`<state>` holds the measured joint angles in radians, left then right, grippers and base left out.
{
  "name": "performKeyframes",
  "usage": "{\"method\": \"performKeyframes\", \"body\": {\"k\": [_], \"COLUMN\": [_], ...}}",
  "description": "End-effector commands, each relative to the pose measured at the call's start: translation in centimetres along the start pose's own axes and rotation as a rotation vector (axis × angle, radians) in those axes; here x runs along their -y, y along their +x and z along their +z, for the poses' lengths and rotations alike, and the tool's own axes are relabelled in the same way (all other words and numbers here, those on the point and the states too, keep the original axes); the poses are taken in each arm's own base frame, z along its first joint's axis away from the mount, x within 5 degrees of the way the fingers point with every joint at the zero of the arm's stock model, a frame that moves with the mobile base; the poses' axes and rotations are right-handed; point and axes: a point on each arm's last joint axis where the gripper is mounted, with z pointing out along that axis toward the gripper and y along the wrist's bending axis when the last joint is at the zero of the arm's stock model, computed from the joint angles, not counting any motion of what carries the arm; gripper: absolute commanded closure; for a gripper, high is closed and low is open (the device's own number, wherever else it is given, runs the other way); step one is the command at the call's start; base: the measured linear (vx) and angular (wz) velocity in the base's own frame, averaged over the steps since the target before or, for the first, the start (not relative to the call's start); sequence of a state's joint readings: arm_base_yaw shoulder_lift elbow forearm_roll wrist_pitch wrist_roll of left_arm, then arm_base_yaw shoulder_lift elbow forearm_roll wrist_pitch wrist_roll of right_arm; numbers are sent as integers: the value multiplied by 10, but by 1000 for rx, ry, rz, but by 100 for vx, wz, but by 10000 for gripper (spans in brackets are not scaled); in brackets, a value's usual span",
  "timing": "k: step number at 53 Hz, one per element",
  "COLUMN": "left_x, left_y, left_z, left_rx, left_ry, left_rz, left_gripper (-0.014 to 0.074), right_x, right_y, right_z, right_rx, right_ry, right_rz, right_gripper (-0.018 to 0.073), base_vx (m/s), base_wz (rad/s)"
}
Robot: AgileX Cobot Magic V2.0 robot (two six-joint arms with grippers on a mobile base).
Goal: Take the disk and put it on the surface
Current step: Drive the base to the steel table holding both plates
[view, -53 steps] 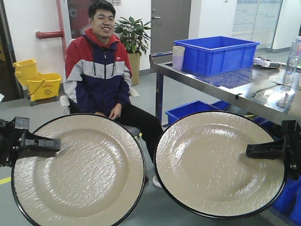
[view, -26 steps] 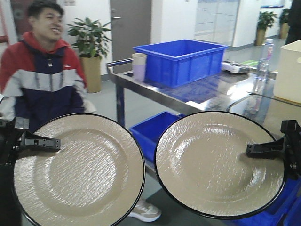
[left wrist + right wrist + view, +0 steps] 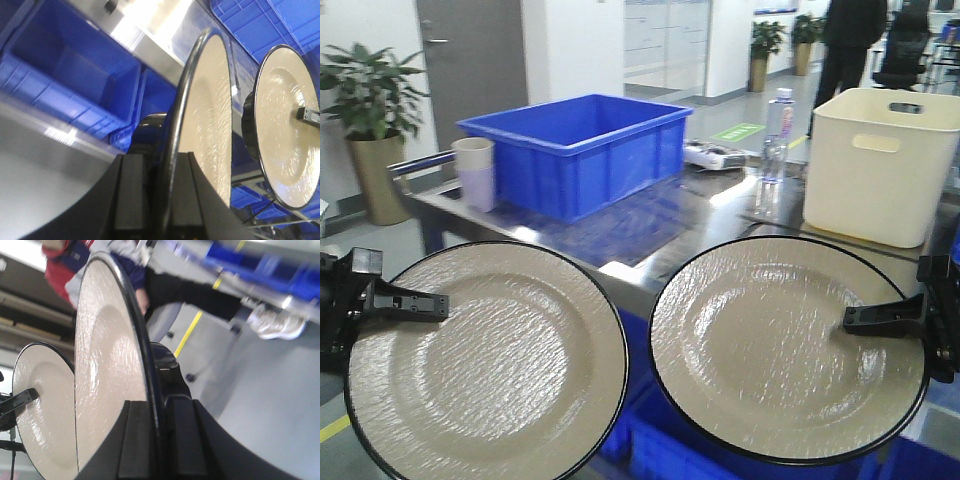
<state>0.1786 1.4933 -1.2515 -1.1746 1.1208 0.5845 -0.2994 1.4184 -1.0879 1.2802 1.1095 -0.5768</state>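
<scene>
Before the surface (image 3: 720, 212), left fingers (image 3: 415, 303) clamp left disk (image 3: 485, 370), right fingers (image 3: 875, 318) right disk (image 3: 785, 350) — both on edge, camera-facing.

Room inventory:
- Metal tabletop (image 3: 720, 215) is stretching across the middle of the room, reflecting overhead light in bright patches.
- Blue crate (image 3: 575, 150) is sitting on it, just beside stacked cups (image 3: 475, 172).
- Cream bin (image 3: 880, 165) is standing at the right end.
- Clear water bottle (image 3: 777, 130) and a white device (image 3: 715, 153) are resting between crate and bin.
- More blue crates (image 3: 65, 85) are sitting underneath.
- Grey door (image 3: 470, 60) and white wall (image 3: 570, 40) are closing off the back.
- Potted plant (image 3: 370, 110) is standing left of the door.
- Glass partition (image 3: 665, 45) is letting light through.
- Far plants (image 3: 765, 40) and a dark-clothed person (image 3: 850, 45) are standing at the far right.
- Yellow line (image 3: 189, 335) is running across the grey floor (image 3: 270, 405).
</scene>
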Motion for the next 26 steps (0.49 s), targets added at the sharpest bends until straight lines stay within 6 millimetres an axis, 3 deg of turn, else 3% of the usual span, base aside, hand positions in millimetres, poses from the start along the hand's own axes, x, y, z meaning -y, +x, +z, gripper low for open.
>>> {"method": "performKeyframes", "body": {"k": [1,26], "left_x": [30,30], "left_y": [-10,-10], "left_z": [-14,-14], "left_rx": [104,104], "left_ry": [117,116], "left_rz": [-4,-4], "left_gripper": [598,598], "right_x": [-28,-28], "right_y": [-7,-7], "right_z": [-11,-11], "right_rx": [83,83], "right_ry": [-129,-129], "right_rz": [1,1], "right_gripper": [568,568], "base_vx": [42,36], "base_wz": [-40,-54]}}
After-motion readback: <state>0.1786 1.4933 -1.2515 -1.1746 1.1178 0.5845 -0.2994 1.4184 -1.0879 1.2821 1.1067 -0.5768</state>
